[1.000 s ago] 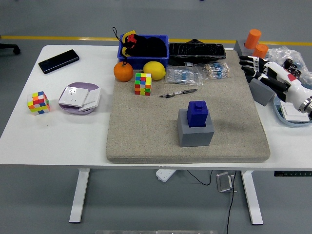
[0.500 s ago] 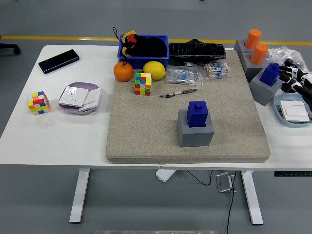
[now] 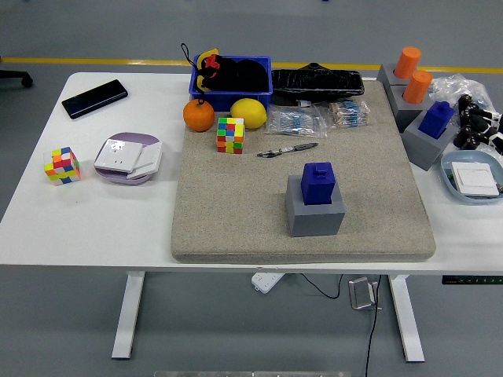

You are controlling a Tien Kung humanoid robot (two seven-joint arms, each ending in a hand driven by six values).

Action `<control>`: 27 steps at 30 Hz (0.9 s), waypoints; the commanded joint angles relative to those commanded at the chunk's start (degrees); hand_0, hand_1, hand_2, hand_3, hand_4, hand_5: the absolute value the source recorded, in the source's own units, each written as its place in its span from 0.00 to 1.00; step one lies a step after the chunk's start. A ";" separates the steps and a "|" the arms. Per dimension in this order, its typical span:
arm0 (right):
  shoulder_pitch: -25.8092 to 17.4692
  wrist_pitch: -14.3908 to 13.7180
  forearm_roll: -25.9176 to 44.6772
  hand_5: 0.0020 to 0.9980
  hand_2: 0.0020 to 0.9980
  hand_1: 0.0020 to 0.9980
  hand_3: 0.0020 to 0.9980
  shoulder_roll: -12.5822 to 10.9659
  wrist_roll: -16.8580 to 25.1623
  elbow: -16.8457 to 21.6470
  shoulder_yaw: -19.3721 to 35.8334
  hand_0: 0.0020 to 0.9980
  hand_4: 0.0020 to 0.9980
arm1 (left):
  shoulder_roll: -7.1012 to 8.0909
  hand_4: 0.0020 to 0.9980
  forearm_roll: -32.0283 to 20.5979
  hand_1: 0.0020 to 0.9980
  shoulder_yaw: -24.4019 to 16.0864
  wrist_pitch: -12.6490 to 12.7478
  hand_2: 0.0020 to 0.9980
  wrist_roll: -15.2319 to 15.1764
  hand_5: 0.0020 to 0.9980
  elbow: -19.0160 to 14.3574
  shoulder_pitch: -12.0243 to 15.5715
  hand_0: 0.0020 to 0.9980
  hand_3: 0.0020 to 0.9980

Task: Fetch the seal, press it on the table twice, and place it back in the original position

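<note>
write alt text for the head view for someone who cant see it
A blue seal sits on a grey block on a felt mat covering a white table. The right robot hand is at the right edge, holding nothing.

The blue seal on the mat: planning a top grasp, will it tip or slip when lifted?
The seal looks rigid and blocky, so likely a firm grip. It sits upright in a grey base, so probably lifts straight out; the base may shift.
</note>
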 joint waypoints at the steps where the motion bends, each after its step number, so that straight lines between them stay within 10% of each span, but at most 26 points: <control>1: -0.17 -0.02 -0.02 0.75 0.84 0.87 0.82 0.12 -0.06 0.04 0.37 0.90 1.00 | -0.01 0.67 -0.03 0.70 0.02 -0.01 0.69 0.00 0.32 0.00 -0.01 0.74 0.75; 27: -3.28 -0.86 -1.00 0.69 0.80 0.82 0.80 2.17 -1.17 2.36 6.41 0.85 1.00 | 0.49 0.65 -0.04 0.70 0.49 0.05 0.68 0.07 0.31 0.02 0.39 0.74 0.74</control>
